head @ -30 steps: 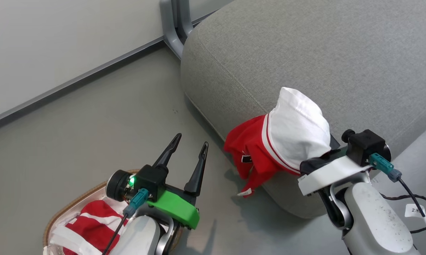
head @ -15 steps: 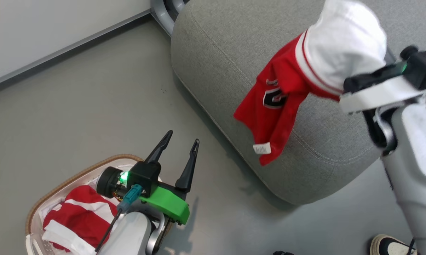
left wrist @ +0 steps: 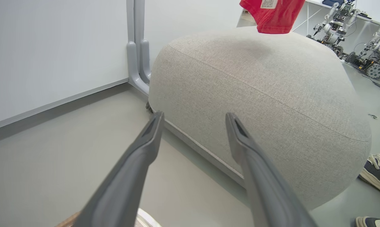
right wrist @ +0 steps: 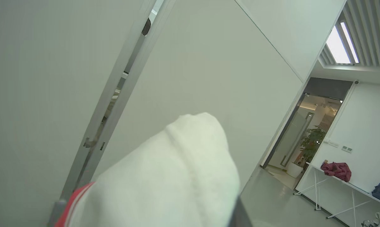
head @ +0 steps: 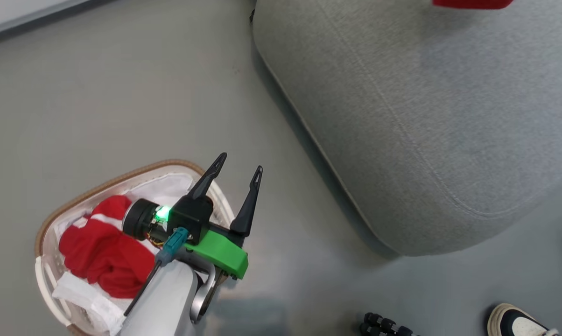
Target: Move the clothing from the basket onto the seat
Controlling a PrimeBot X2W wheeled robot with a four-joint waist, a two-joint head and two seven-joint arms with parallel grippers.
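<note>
The right tool [right wrist: 239, 217] clamps a red-and-white fabric garment [left wrist: 278, 19] above the rounded grey woven seat [left wrist: 256, 94]; the left tool [head: 241, 163] holds its jaws apart.

From the head we look steeply down on the seat [head: 402, 116] and the floor [head: 122, 93] beside it. From the left wrist we look low and nearly level at the seat's side, from near. Both share the seat. From the right wrist, above the seat, we face upward at walls [right wrist: 35, 63], clothing [right wrist: 177, 176] against the lens.
</note>
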